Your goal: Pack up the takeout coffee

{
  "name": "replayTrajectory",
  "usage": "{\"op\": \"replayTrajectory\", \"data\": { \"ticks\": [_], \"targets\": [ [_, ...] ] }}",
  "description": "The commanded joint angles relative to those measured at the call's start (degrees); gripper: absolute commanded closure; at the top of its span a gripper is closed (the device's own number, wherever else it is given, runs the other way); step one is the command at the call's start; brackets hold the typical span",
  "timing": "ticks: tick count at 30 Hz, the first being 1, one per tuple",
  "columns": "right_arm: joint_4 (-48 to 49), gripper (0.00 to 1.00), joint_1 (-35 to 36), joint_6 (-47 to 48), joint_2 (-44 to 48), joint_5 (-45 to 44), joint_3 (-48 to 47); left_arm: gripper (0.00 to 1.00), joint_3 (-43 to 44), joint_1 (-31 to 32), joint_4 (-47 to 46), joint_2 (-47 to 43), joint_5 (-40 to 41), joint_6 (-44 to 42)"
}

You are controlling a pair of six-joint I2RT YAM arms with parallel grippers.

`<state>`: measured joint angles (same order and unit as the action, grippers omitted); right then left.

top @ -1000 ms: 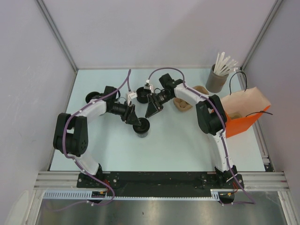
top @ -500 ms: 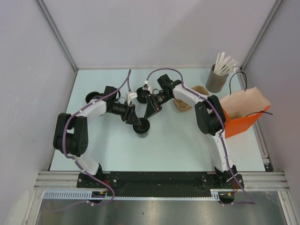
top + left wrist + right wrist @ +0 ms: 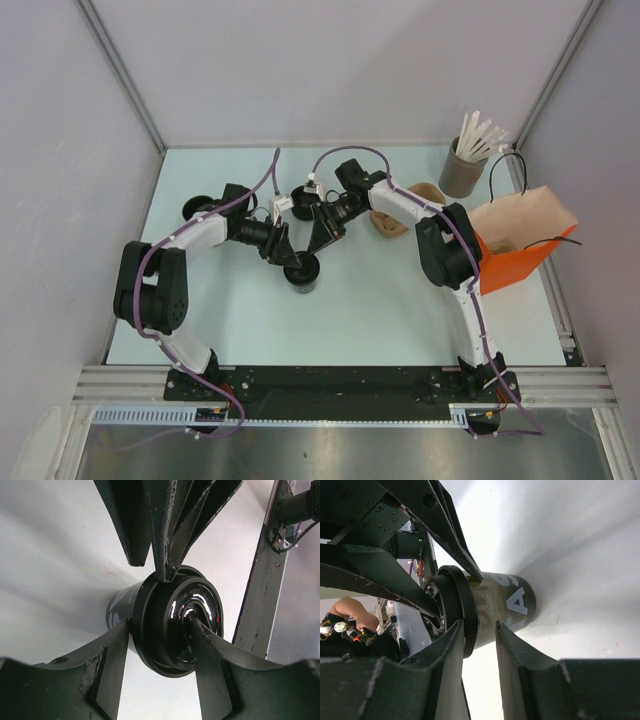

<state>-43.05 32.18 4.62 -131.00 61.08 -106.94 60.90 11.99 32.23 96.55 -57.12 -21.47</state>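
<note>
The takeout coffee (image 3: 303, 272), a small black cup with its round black lid on, stands mid-table between both arms. My left gripper (image 3: 290, 257) is shut on it. In the left wrist view one finger (image 3: 112, 660) lies against the cup's side and the other presses the lid's glossy top (image 3: 200, 605). My right gripper (image 3: 324, 240) reaches in from the other side, jaws a little apart. In the right wrist view it (image 3: 479, 626) straddles the lid's rim (image 3: 462, 605), one fingertip at the rim, the other by the printed cup wall (image 3: 510, 605).
An orange bag (image 3: 520, 255) stands open at the right edge. A grey tub of white sticks (image 3: 462, 172) is at the back right. Brown paper items (image 3: 392, 222) lie behind the right arm. Black lidless cups (image 3: 198, 210) (image 3: 303, 203) sit at the back left and centre.
The right gripper has shifted slightly left toward the cup and its jaws have narrowed. The left gripper and the cup have not moved.
</note>
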Motion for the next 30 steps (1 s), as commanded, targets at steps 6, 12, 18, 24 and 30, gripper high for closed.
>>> {"op": "replayTrajectory", "data": {
  "ticks": [6,12,18,24,30],
  "targets": [
    [0.86,0.67,3.06,4.34,-0.32,-16.6,8.14,0.45,-2.37,1.46,0.47,-0.05,8.87,-4.1],
    [2.27,0.67,3.5,4.43,0.22,-20.03,9.2,0.45,-2.46,1.55,0.64,-0.66,9.83,-4.19],
    [1.65,0.65,4.38,5.13,1.71,-21.97,6.22,0.45,-3.07,1.55,0.64,-1.19,10.54,-4.36],
    [0.42,0.58,2.27,3.73,3.64,-15.74,-0.02,0.46,-3.42,1.55,0.47,-1.02,10.72,-4.28],
    [-0.55,0.52,1.04,2.67,4.17,-7.74,-2.31,0.46,-3.6,1.55,0.47,-1.02,10.8,-4.28]
  ]
}}
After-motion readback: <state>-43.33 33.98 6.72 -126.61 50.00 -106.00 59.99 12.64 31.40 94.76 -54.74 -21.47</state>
